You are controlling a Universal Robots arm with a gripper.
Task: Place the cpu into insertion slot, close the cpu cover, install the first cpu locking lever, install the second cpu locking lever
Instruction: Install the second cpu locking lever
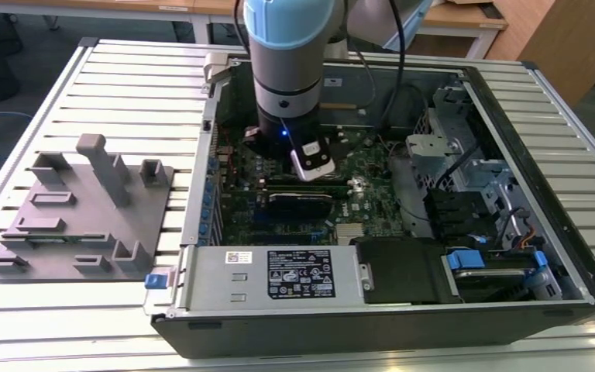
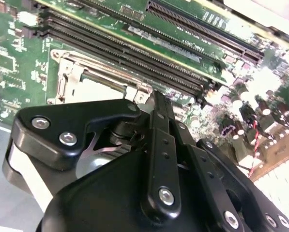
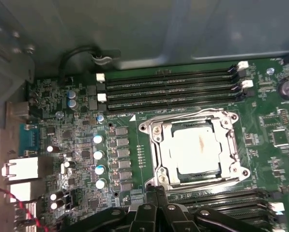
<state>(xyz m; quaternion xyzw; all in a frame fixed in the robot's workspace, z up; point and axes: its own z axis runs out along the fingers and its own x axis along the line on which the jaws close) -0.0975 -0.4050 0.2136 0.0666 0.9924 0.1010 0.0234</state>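
A: The cpu (image 3: 196,149) sits in the insertion slot (image 3: 156,140), the cpu cover (image 3: 231,140) apparently down around it.

B: The claw (image 3: 156,193), narrow and empty, hangs just beside the socket. The memory slots (image 3: 168,89) crowd it; a slip could scrape the board.

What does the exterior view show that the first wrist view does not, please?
Exterior view alone: the whole open black computer case on the slatted table, with a grey plastic fixture block on that view's left. First wrist view alone: the silvery-grey square cpu seated under the thin silvery metal cpu cover. Both: the green circuit board and the black end effector.
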